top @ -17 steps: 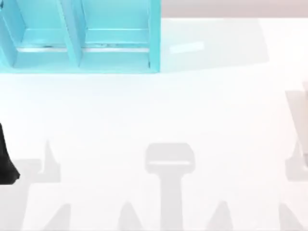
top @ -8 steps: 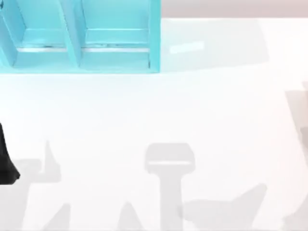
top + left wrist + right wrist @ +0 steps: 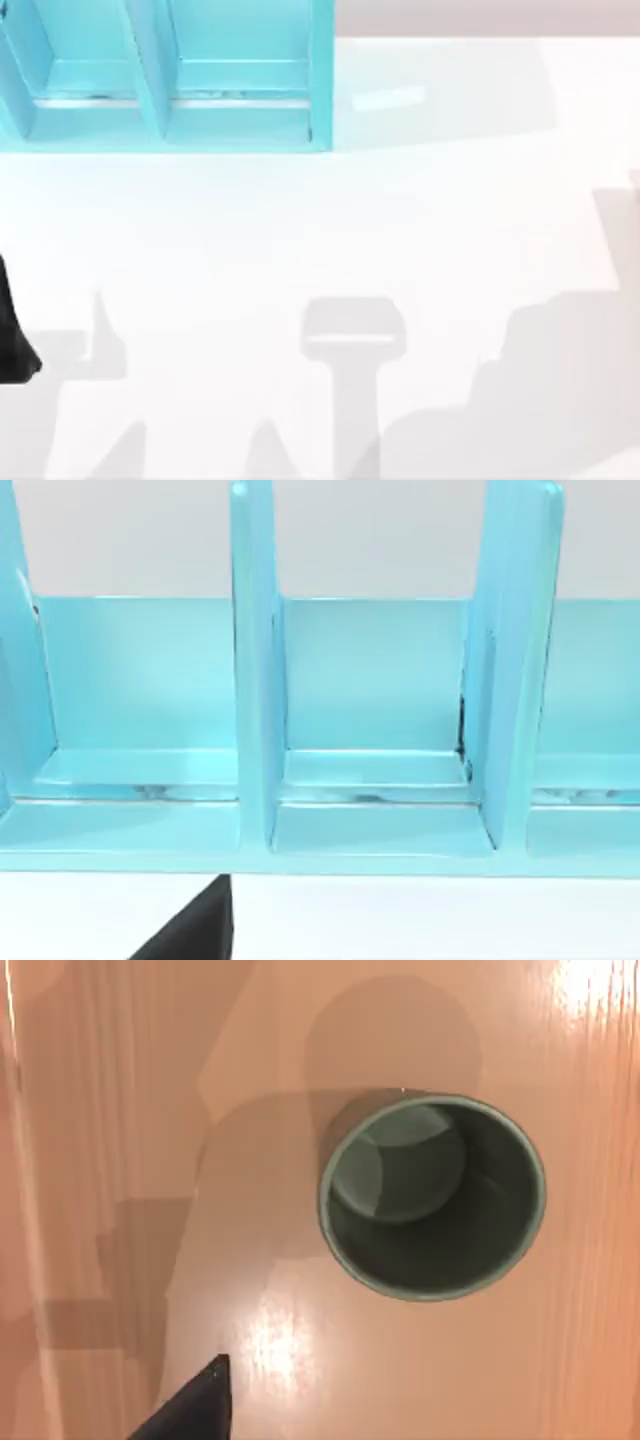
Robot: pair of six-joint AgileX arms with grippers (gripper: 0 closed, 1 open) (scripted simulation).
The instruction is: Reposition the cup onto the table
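Observation:
The cup [image 3: 432, 1198] is a small olive-grey cylinder with a dark inside. In the right wrist view I look straight down into it. It stands upright on a glossy orange-brown wooden surface [image 3: 120, 1110], not on the white table [image 3: 300, 230]. A black part of my right gripper [image 3: 195, 1405] shows at the edge of that view, off to one side of the cup and apart from it. My left arm [image 3: 12, 340] is parked at the table's left edge. A black tip of the left gripper [image 3: 195, 930] faces the shelf.
A light-blue shelf unit [image 3: 170, 80] with upright dividers stands at the table's far left. Its compartments [image 3: 375, 700] hold nothing in the left wrist view. Soft grey shadows lie across the table's near part, a large one at the near right [image 3: 540, 390].
In the top view a large grey shadow has spread in from the near right and grown toward the right edge. The left arm has not moved.

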